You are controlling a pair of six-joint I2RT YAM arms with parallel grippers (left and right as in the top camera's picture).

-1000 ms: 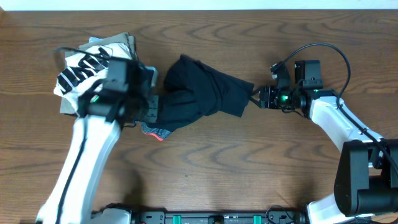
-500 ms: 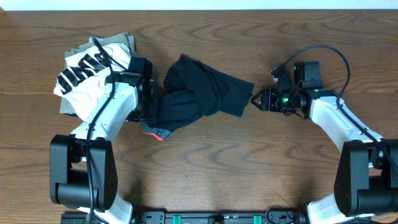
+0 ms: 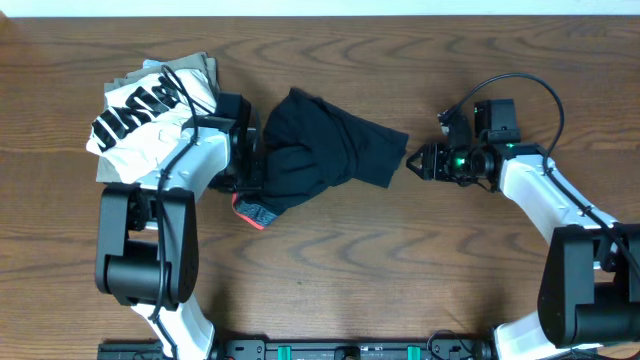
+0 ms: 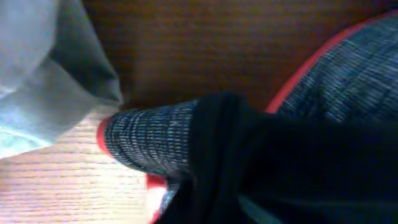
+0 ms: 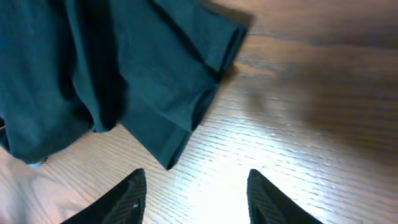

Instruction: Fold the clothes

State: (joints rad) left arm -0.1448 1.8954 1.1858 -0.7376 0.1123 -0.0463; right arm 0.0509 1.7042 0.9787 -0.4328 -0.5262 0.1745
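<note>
Black left end effector (image 3: 250, 160) first: its fingers are closed, pushed right in at the left edge of the long black stretchy pants (image 3: 320, 150). The left wrist camera is filled with cloth, so whether any fabric sits between those fingers cannot be told. Up close there is the grey heathered waistband (image 4: 149, 146) with its coral-red edge, curled over in a fold, black fabric (image 4: 298, 168) bunched across it, and pale grey-white cloth (image 4: 37, 74) just beside it at upper left.

Over to the right end effector (image 3: 415, 160): fingers spread apart, nothing between them but bare wood, sitting just beside the pants' right-hand end without touching. From its wrist camera the two dark fingertips (image 5: 134, 199) frame the table, with the pants' folded edges (image 5: 93, 74) lying just ahead.

The pants lie crumpled in a heap at the middle of the table, with a corner of waistband (image 3: 252, 212) poking out at lower left.

Outward now: the brown wood-grain table (image 3: 350, 270) has strong swirling grain and a bright sheen under the right wrist. A pale strip (image 3: 320, 6) runs beyond its far edge. At far left a white shirt with bold black lettering (image 3: 140, 115) lies on a khaki folded garment (image 3: 200, 68); the letters are too crumpled to read. A black cable (image 3: 530, 85) loops above the right arm.
</note>
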